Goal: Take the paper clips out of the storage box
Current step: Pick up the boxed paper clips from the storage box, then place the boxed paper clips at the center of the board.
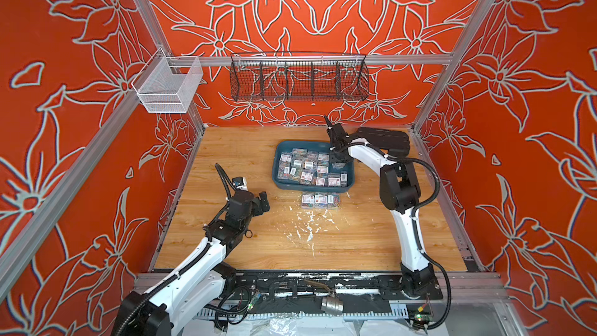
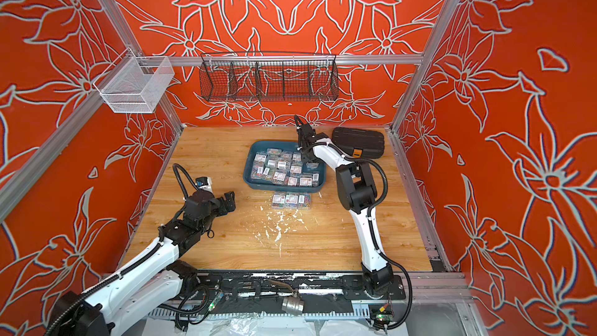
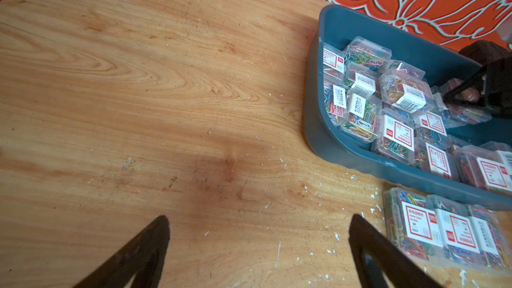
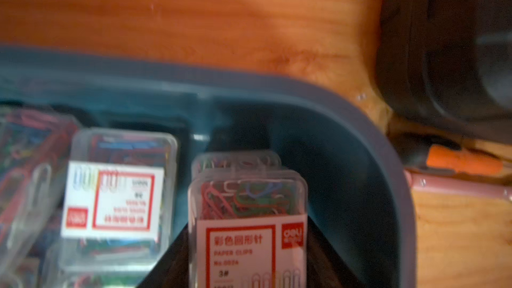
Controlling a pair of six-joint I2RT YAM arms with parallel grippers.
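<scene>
The storage box (image 1: 280,185) (image 2: 250,182), a shallow teal-blue tray, sits at the middle back of the wooden table, holding several clear boxes of paper clips (image 1: 307,169) (image 3: 360,112). Three more boxes of paper clips (image 1: 320,201) (image 2: 291,201) (image 3: 443,231) lie in a row on the table just in front of it. My right gripper (image 1: 337,164) (image 4: 248,223) reaches down into the tray's back right corner, its jaws pressed on both sides of one box (image 4: 246,203). My left gripper (image 1: 263,202) (image 3: 259,217) hovers open above bare wood, left of the tray, holding nothing.
A black ribbed case (image 1: 384,140) (image 2: 358,142) with an orange latch lies just right of the tray's back right corner. A black wire basket (image 1: 298,77) and a white mesh basket (image 1: 168,88) hang on the rails. White flecks dot the table's centre. A metal valve (image 1: 331,304) lies by the front rail.
</scene>
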